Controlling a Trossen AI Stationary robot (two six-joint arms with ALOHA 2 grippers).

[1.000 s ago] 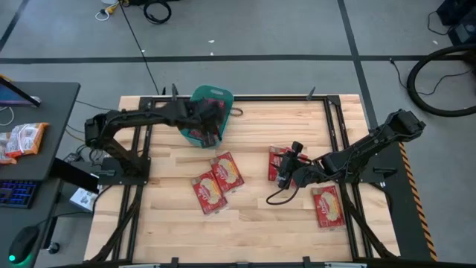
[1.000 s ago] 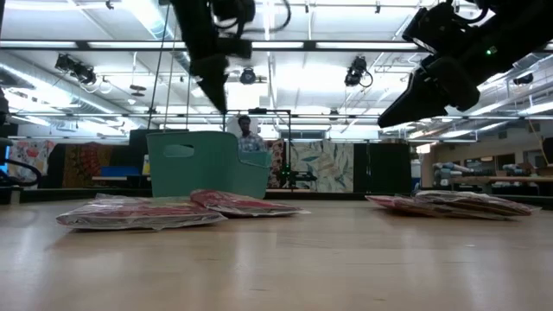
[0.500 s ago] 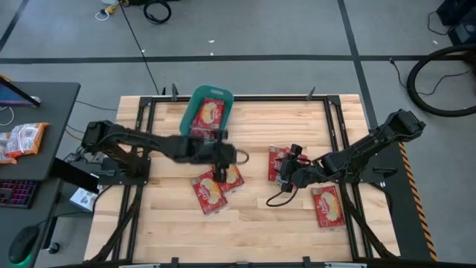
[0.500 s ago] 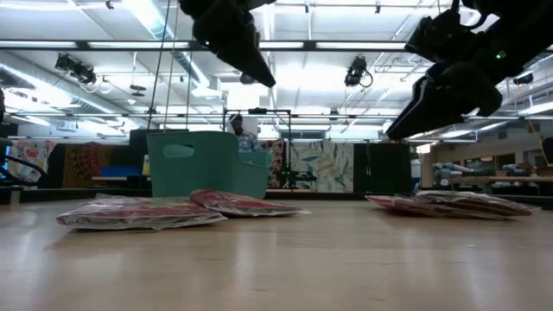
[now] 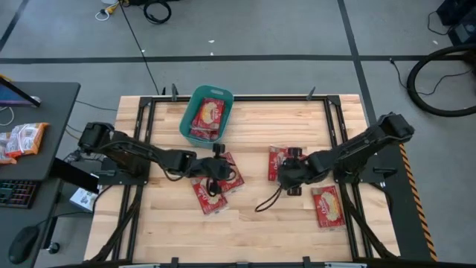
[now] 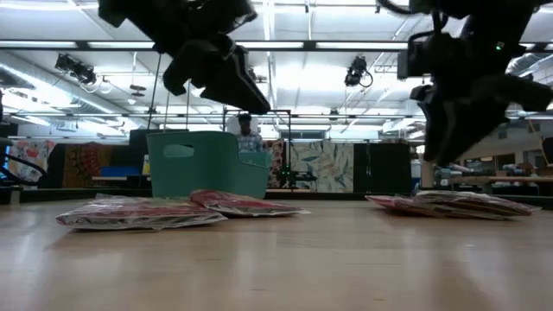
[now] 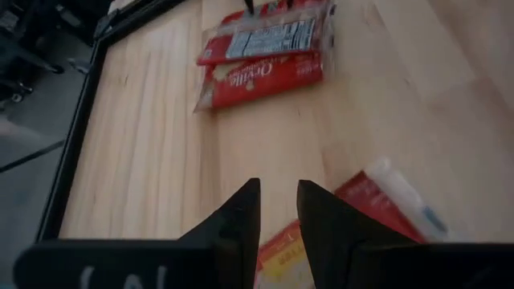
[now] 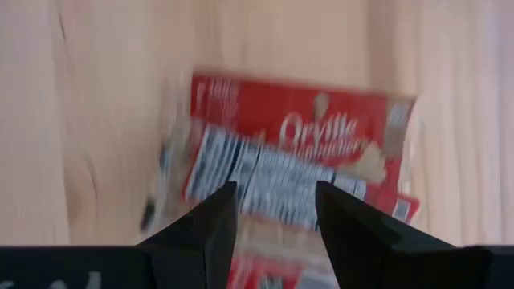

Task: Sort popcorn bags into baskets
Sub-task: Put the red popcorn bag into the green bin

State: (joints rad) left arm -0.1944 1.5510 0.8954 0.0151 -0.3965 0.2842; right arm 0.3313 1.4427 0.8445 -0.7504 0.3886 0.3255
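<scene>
The teal basket (image 5: 212, 90) stands at the table's far side, left of centre, with red popcorn bags (image 5: 207, 117) lying in it. Two red bags (image 5: 210, 195) (image 5: 233, 176) lie overlapped at the table's middle. My left gripper (image 5: 218, 158) hovers above them, narrowly open and empty; the left wrist view shows one of the two bags (image 7: 377, 205) under its fingers. Two stacked bags (image 5: 278, 157) lie right of centre. My right gripper (image 5: 285, 179) hangs over them, open, pointing down at them (image 8: 297, 152). One more bag (image 5: 328, 206) lies near the right rail.
Black frame rails (image 5: 336, 134) run along the table's left and right sides. A cable (image 5: 268, 199) hangs from my right arm onto the wood. Orange-and-white packets (image 5: 22, 138) lie on a desk off the table's left. Bare wood lies toward the near edge.
My left gripper has gone from above the basket toward the table's near edge and down, to above the two middle bags. The bags in the basket now show. My right gripper has tipped to point down and shifted slightly right over the stacked bags.
</scene>
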